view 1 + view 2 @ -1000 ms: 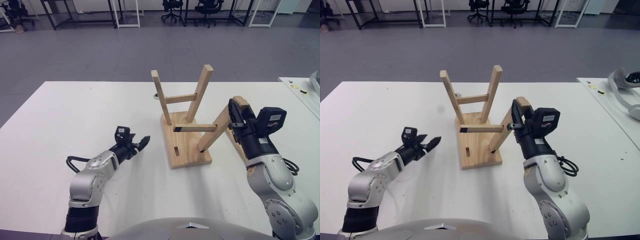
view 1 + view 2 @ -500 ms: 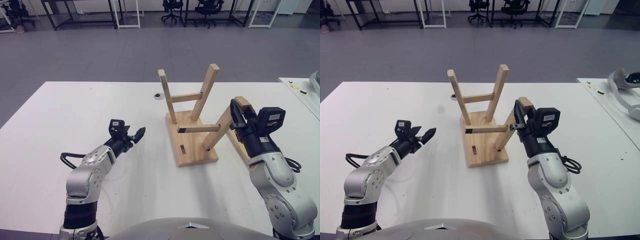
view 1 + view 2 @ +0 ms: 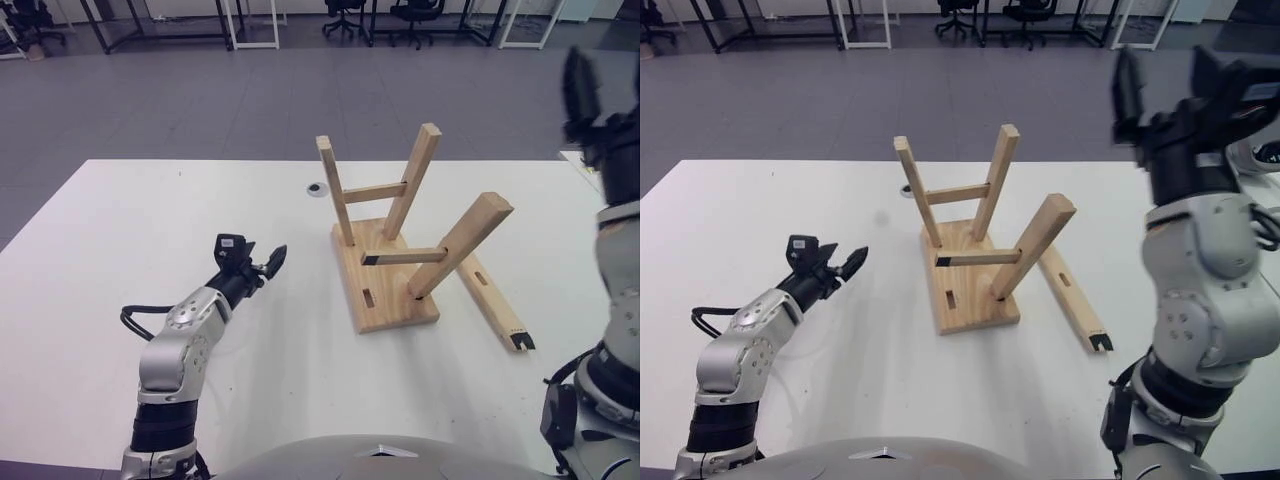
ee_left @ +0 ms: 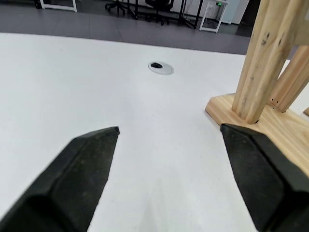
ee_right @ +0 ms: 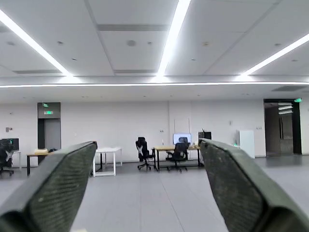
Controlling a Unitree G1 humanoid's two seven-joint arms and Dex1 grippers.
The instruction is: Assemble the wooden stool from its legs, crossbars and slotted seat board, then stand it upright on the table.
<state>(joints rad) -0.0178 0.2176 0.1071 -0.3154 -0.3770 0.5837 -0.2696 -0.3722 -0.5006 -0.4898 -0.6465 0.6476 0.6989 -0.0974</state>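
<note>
right tool (image 5: pixel 147 145) has let go of the tilted leg (image 3: pixel 460 245) and swung up high, jaws wide and empty, aimed out at the room. that leg now leans in the board (image 3: pixel 390 308) unaided, a crossbar (image 3: pixel 402 257) jutting from its side; two back legs (image 3: pixel 337 195) stand behind it. the fourth leg (image 3: pixel 497 305) lies on the surface (image 3: pixel 150 210) just beside the board, so it likely goes in next. left tool (image 3: pixel 265 260), wide and empty, hangs low over the surface, well apart from the board, forearm stretched forward.

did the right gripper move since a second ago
Yes. The right gripper left the top of the leaning leg and rose up and to the right, high above the seat board.
</note>
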